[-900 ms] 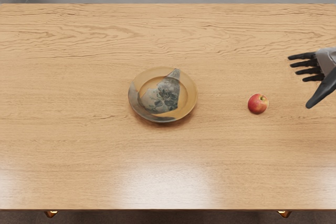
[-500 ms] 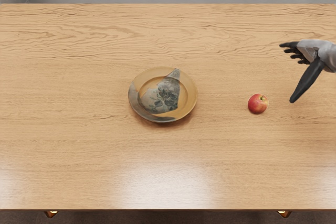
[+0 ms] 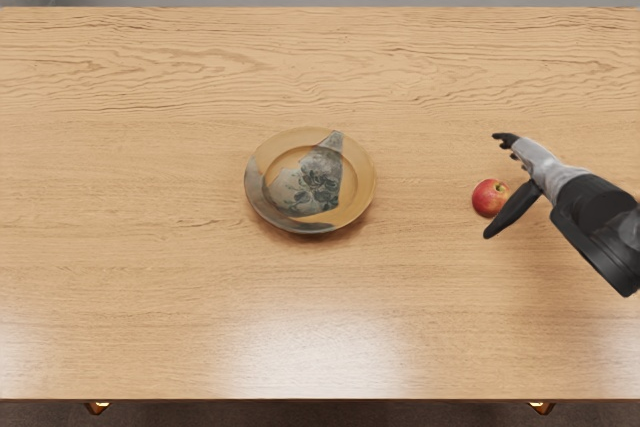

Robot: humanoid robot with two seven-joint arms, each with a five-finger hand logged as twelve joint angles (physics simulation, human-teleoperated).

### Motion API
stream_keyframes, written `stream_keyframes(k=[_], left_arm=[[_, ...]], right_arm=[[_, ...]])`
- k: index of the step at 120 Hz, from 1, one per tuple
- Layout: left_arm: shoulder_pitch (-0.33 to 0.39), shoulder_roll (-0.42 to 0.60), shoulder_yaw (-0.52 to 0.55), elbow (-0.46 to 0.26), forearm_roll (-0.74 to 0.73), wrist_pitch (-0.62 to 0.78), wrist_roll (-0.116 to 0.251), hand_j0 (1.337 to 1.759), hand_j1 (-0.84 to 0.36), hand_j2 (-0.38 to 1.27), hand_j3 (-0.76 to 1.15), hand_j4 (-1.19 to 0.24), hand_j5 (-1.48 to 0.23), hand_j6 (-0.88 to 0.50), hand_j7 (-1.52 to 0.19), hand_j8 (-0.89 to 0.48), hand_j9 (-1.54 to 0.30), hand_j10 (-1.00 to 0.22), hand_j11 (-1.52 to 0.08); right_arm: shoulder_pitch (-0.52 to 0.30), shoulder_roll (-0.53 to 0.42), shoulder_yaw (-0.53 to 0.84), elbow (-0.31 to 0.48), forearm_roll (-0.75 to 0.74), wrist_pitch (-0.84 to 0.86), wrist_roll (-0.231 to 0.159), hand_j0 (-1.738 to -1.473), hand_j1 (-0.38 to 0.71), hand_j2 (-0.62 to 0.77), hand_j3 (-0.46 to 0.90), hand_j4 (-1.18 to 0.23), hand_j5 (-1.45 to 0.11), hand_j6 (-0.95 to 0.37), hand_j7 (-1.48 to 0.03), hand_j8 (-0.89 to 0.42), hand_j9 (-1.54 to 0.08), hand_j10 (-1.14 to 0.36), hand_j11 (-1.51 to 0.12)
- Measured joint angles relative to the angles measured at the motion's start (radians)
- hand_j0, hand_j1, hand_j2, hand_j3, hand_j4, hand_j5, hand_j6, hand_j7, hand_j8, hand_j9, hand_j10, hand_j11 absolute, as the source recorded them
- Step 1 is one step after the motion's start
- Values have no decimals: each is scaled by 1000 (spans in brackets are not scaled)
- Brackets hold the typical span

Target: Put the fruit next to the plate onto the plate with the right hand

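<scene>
A small red apple (image 3: 489, 197) lies on the wooden table, well to the right of the plate (image 3: 358, 193), a round brown dish with a grey-blue pattern in its middle. My right hand (image 3: 503, 185) reaches in from the right edge and sits right beside the apple on its right side. Its fingers are spread, one dark fingertip above the apple and the thumb below it. The hand holds nothing. The left arm does not show.
The wooden table (image 3: 150, 277) fills the view, with its far edge along the top and its front edge near the bottom. A grey wall runs behind it.
My right hand has come down and leftward from the right edge to the apple's right side, and more of the forearm now shows. Apple and plate have not moved.
</scene>
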Motion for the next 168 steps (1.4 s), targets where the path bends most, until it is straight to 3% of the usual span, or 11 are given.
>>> stream_keyframes(k=[65,91,104,130,168], left_arm=[[0,0,0,0,0,0,0,1658,342,1,0,-7,-8,-7,-8,-7,-8,-7,-8],[0,0,0,0,0,0,0,1658,342,1,0,-7,-8,-7,-8,-7,-8,-7,-8],[0,0,0,0,0,0,0,1658,342,1,0,-7,-8,-7,-8,-7,-8,-7,-8],[0,0,0,0,0,0,0,1658,342,2,0,-7,-8,-7,-8,-7,-8,-7,-8],[0,0,0,0,0,0,0,1658,342,2,0,-7,-8,-7,-8,-7,-8,-7,-8]], right_arm=[[-9,42,-13,-38,-23,12,0,-1658,74,-68,0,-356,-461,-358,-460,-357,-460,-356,-460],[-10,42,-11,-46,-22,41,0,-1658,194,-80,0,-467,-588,-463,-594,-416,-596,-462,-595],[-10,42,-9,-50,-23,52,0,-1657,239,-30,0,-502,-635,-500,-641,-386,-648,-455,-652],[-11,43,-9,-60,-19,58,2,-1654,253,99,0,-535,-694,-538,-693,-384,-721,-465,-730],[0,42,5,-61,-5,93,0,-1657,244,122,0,-558,-728,-560,-726,-415,-735,-495,-736]])
